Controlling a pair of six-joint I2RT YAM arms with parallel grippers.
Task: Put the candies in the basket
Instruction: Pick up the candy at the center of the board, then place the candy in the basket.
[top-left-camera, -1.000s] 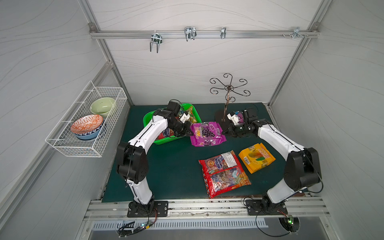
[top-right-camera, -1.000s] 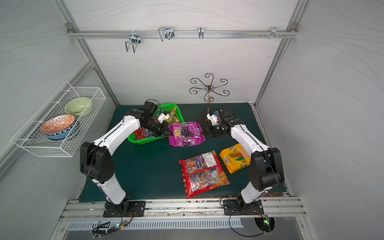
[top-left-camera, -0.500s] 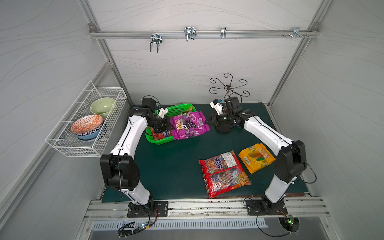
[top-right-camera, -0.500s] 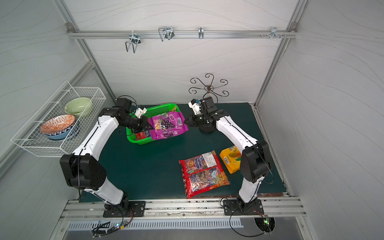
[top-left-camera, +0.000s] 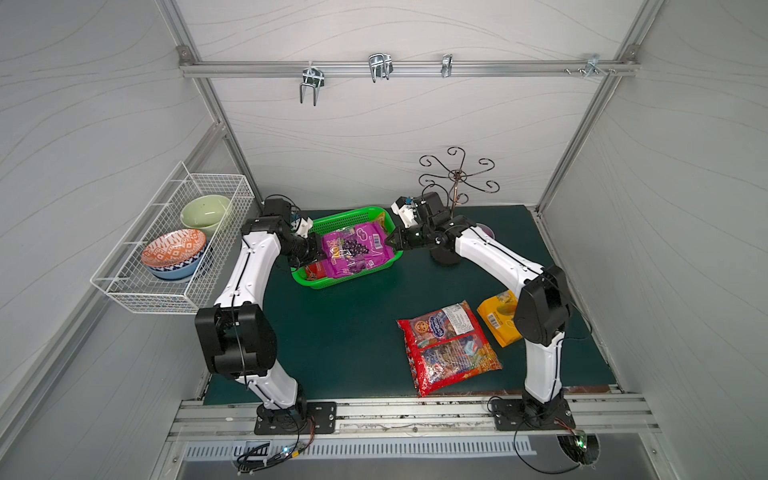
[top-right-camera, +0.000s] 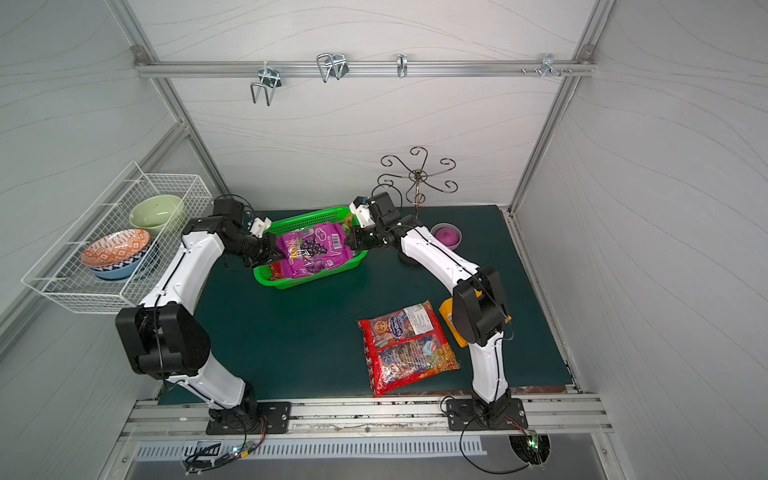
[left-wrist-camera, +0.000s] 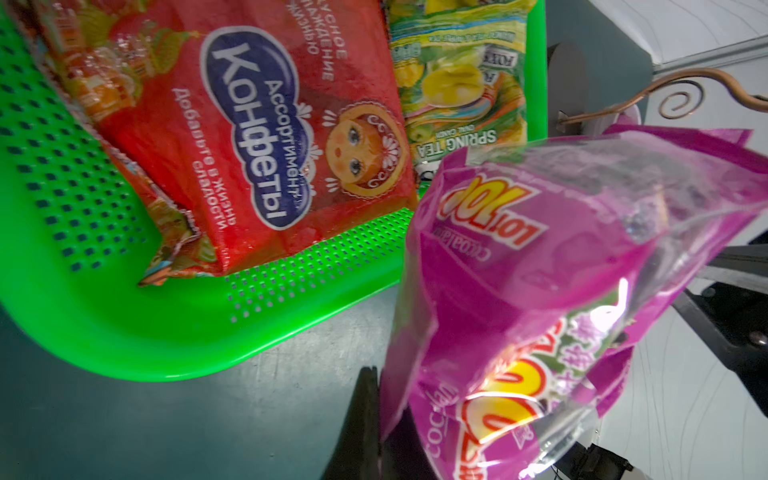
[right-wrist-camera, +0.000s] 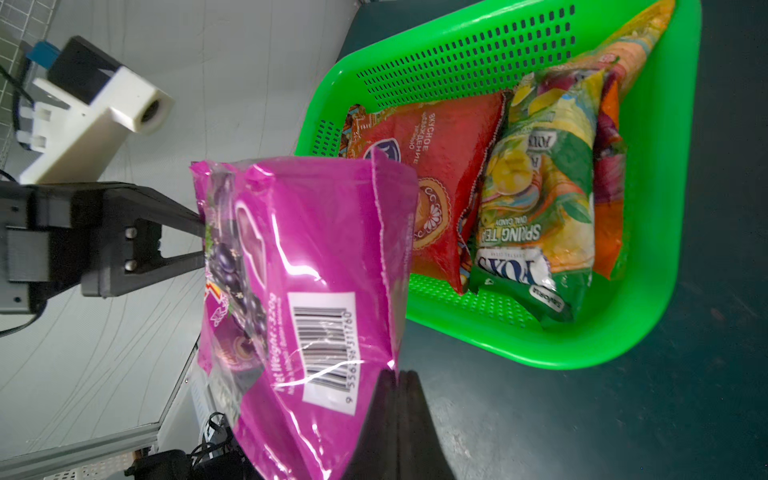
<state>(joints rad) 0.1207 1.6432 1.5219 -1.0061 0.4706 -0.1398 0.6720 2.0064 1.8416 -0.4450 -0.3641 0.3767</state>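
Above the far edge of the dark green bench (top-left-camera: 332, 332), left of its middle, a glossy purple plastic candy bag (top-left-camera: 355, 249) is held stretched over the bright green perforated plastic basket (top-left-camera: 345, 218); the purple bag is judged light, soft and slippery, with loose filling that can shift, so a pinch on its body would likely slide off; the flat sealed seams at its two ends are judged the firmest places to be gripped, and both are so taken. At the left end the left gripper (top-left-camera: 319, 254) is closed on the film, its black fingers (right-wrist-camera: 178, 221) being seen in the right wrist view to converge on the seam; at the right end the right gripper (top-left-camera: 390, 241) is likewise clamped on the edge beside the barcode, with nothing else held.

Inside the basket, beneath the purple bag, a red candy bag with Cyrillic lettering (left-wrist-camera: 249, 124), a small green "FOX'S" bag (left-wrist-camera: 457, 83) and a small orange bag (right-wrist-camera: 636, 41) are already laid. A release by both grippers together is judged wise, since a limp bag let go at one end could swing and catch on the rim.

Near the front edge of the bench, just right of its middle, well apart from the basket, a large red plastic candy bag (top-left-camera: 449, 345) lies flat; just beside it, partly hidden by the right arm, a yellow-orange bag (top-left-camera: 494, 320) is not yet collected.
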